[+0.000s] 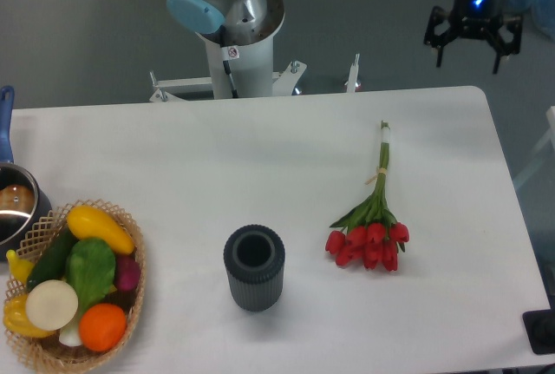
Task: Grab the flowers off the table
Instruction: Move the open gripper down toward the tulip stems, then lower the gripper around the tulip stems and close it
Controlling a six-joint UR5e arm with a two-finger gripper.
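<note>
The flowers (371, 222) lie flat on the white table (173, 166), right of centre. The red tulip heads point toward the front edge and the thin green stems run back to pale ends near the far edge. My gripper (473, 49) hangs at the top right, beyond the table's far right corner and well behind the stem ends. Its black fingers (439, 37) are spread apart and hold nothing.
A dark grey ribbed vase (254, 267) stands upright left of the tulip heads. A wicker basket (130, 305) of fruit and vegetables sits at the front left corner. A pot (16, 205) with a blue handle is at the left edge. The arm's base (234, 36) stands behind the far edge.
</note>
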